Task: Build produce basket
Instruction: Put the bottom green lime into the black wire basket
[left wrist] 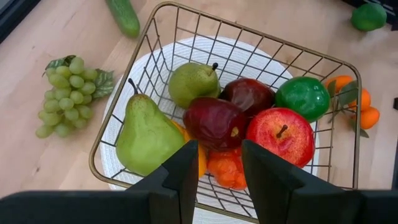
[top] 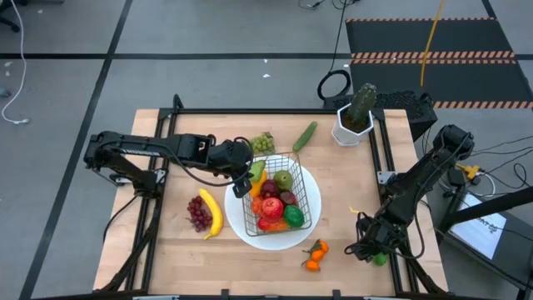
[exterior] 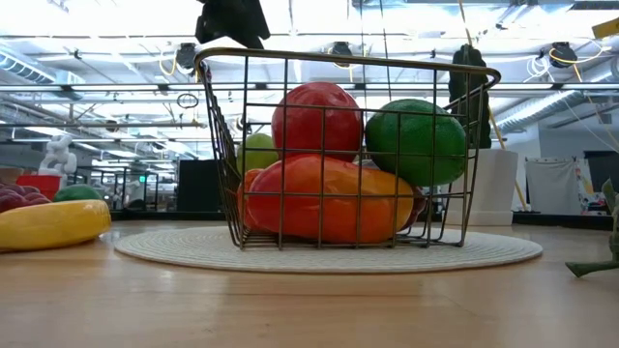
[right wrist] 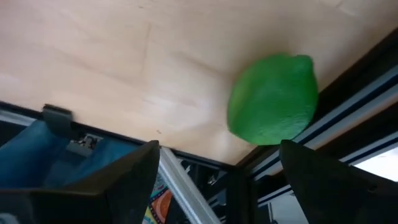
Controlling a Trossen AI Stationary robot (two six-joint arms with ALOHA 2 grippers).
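Left gripper (left wrist: 219, 163) above basket (top: 281, 200) at frame centre, fingers mostly closed, empty. Right gripper (right wrist: 217, 163) lower right, fingers spread over lime (right wrist: 273, 99).

Looks like a robotics lab or workshop. Grey floor marked with black tape lines (top: 108, 58), hazard-striped black floor mat (top: 433, 37), loose cables (top: 500, 179), exposed ceiling pipes overhead (exterior: 87, 87).

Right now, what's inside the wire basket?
The basket holds two green pears, a red apple, two dark red fruits, a green lime and orange pieces underneath. Anything beneath that pile is covered.
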